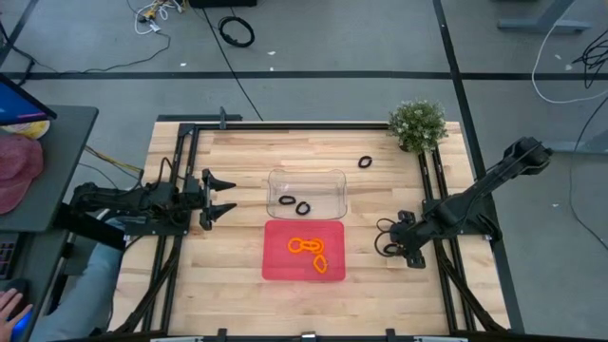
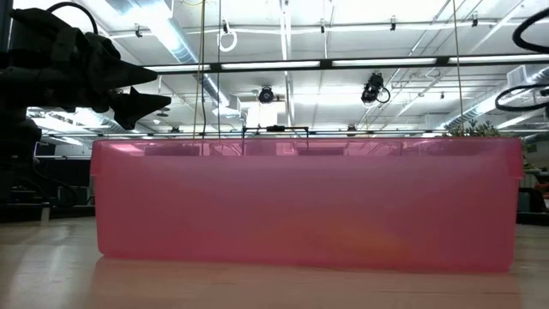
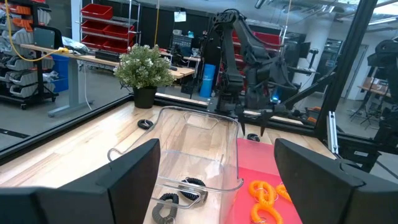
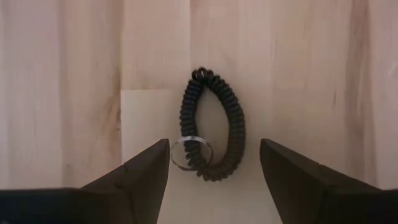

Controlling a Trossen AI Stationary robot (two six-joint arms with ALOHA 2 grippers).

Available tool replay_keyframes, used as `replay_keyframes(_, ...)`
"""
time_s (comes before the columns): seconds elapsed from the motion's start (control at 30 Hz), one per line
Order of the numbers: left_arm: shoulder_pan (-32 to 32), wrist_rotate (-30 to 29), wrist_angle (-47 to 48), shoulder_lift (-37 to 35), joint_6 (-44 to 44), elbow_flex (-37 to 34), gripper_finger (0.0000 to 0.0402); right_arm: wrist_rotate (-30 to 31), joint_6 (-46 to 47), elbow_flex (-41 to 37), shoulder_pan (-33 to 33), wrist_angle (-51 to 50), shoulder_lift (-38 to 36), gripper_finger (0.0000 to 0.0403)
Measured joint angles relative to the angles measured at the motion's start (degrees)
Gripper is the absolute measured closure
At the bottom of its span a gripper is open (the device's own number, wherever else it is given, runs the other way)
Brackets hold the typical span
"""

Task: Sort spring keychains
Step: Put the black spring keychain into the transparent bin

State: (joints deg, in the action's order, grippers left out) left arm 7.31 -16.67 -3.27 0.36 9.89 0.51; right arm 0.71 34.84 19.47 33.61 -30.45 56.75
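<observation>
**Black keychain lies between parted fingers, pickup unsure**

A black spring keychain (image 4: 211, 127) lies flat on the desk (image 1: 218, 256), its metal ring (image 4: 191, 152) toward the right hand (image 4: 214, 163), which hangs directly above with fingers released and parted either side. The cord is thin and springy; a shallow close could skid over it or catch only the ring, flicking it away. Another black keychain (image 1: 365, 162) lies at the far side near the plant (image 1: 418, 123). Two black ones (image 1: 294, 204) sit in the clear tray (image 1: 306, 174), orange ones (image 1: 312, 252) in the red tray (image 1: 275, 266). The left hand (image 1: 231, 195), also released, waits beside the clear tray.
</observation>
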Motion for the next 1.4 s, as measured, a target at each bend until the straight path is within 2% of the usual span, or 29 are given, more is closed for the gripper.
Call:
replay_keyframes(0.27,0.0,0.0,0.0,0.0,0.0,0.0,0.0081,1.1,0.3,-2.4,0.0,1.7,-0.2,0.015)
replay_keyframes(0.37,0.0,0.0,0.0,0.0,0.0,0.0,0.0081,1.5,0.0,-2.4,0.0,0.9,0.2,0.0164)
replay_keyframes(0.47,0.0,0.0,0.0,0.0,0.0,0.0,0.0081,2.1,-1.2,-2.3,0.0,-0.5,1.5,0.022)
replay_keyframes(0.57,0.0,0.0,0.0,0.0,0.0,0.0,0.0081,3.2,0.7,-2.2,-0.1,-1.5,2.2,0.0344)
replay_keyframes(0.6,0.0,0.0,0.0,0.0,0.0,0.0,0.0081,3.7,0.8,-2.2,-0.1,-1.5,2.3,0.0368)
replay_keyframes(0.63,0.0,0.0,0.0,0.0,0.0,0.0,0.0081,4.3,1.5,-2.1,0.0,-1.4,2.2,0.0375)
replay_keyframes(0.83,0.0,0.0,0.0,0.0,0.0,0.0,0.0081,6.7,-0.7,3.4,0.0,-4.9,2.7,0.0378)
replay_keyframes(1.0,0.0,0.0,-0.2,0.0,0.0,0.0,0.0081,18.4,-5.9,11.4,-0.3,-9.0,2.5,0.0379)
replay_keyframes(1.13,0.0,0.0,-0.4,0.0,0.0,0.0,0.0081,25.2,-12.0,16.1,-1.8,-5.6,2.3,0.0379)
replay_keyframes(1.4,0.0,-0.1,-0.7,0.0,0.0,-0.1,0.0081,25.0,-28.5,18.7,-10.9,13.3,2.3,0.0379)
